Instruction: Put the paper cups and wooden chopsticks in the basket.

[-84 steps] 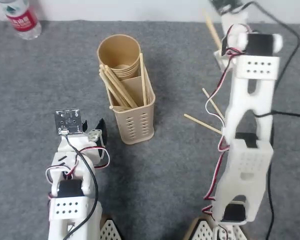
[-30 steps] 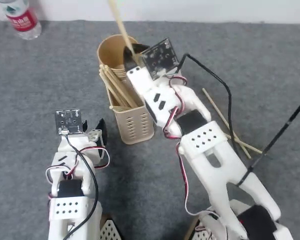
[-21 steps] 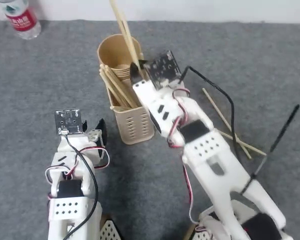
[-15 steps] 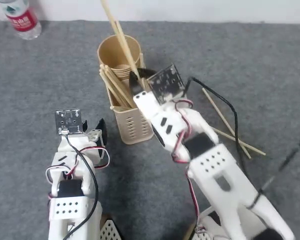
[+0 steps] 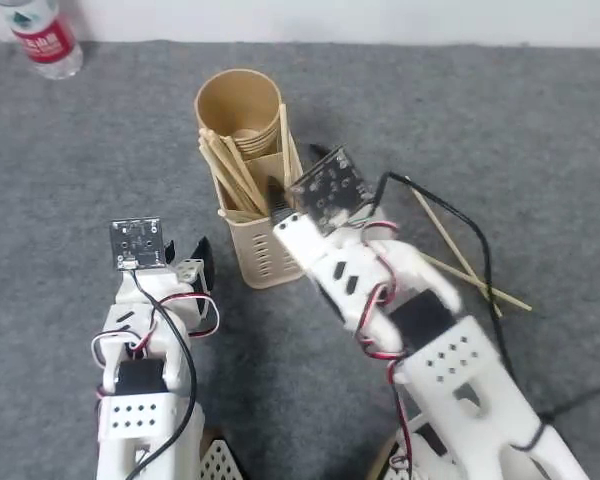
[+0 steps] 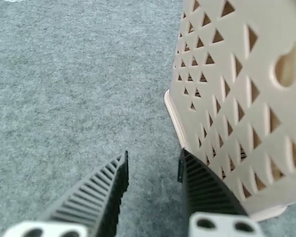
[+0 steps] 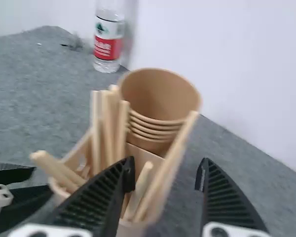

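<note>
2 chopsticks (image 5: 507,298) lie loose near the basket (image 5: 260,255)

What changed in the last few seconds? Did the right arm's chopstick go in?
Yes. The right gripper carried the chopstick from the far right to the basket, released it inside and is still at the rim, open. The left gripper, paper cups and loose chopsticks on the table stayed put.

In the basket (image 5: 267,252) stand cups (image 5: 238,108) and chopsticks (image 5: 236,176).
</note>
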Robot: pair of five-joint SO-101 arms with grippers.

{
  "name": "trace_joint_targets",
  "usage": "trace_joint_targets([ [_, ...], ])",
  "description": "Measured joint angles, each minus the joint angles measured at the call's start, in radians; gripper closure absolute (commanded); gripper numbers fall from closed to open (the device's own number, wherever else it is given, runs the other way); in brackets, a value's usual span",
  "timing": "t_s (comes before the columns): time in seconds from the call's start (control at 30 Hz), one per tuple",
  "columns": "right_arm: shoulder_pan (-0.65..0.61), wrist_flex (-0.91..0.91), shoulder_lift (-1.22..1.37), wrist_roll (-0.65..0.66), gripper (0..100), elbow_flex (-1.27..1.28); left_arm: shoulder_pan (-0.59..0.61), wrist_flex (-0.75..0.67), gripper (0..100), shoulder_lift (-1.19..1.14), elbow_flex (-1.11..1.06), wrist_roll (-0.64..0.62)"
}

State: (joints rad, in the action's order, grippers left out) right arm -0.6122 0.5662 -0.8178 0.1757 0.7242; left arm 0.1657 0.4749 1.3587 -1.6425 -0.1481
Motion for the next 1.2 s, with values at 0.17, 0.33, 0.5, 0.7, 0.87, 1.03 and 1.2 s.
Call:
trace_joint_targets([
  [0.17, 0.230, 0.250, -0.003, 0.005, 79.0, -0.176, 0.000, 0.000, 83, 0.000, 0.000, 0.000],
  [0.33, 0.405, 0.460, 0.130, 0.037, 79.0, -0.298, 0.000, 0.000, 83, 0.000, 0.000, 0.000],
  [0.5, 0.483, 0.651, 0.327, 0.196, 79.0, -0.410, 0.000, 0.000, 83, 0.000, 0.000, 0.000],
  [0.7, 0.545, 0.709, 0.631, 0.391, 79.8, -0.456, 0.000, 0.000, 83, 0.000, 0.000, 0.000],
  [0.87, 0.617, 0.695, 0.914, 0.502, 89.6, -0.526, 0.000, 0.000, 83, 0.000, 0.000, 0.000],
  [1.03, 0.634, 0.689, 1.171, 0.606, 86.6, -0.651, 0.000, 0.000, 83, 0.000, 0.000, 0.000],
  [1.2, 0.634, 0.697, 1.344, 0.626, 85.4, -0.793, 0.000, 0.000, 83, 0.000, 0.000, 0.000],
])
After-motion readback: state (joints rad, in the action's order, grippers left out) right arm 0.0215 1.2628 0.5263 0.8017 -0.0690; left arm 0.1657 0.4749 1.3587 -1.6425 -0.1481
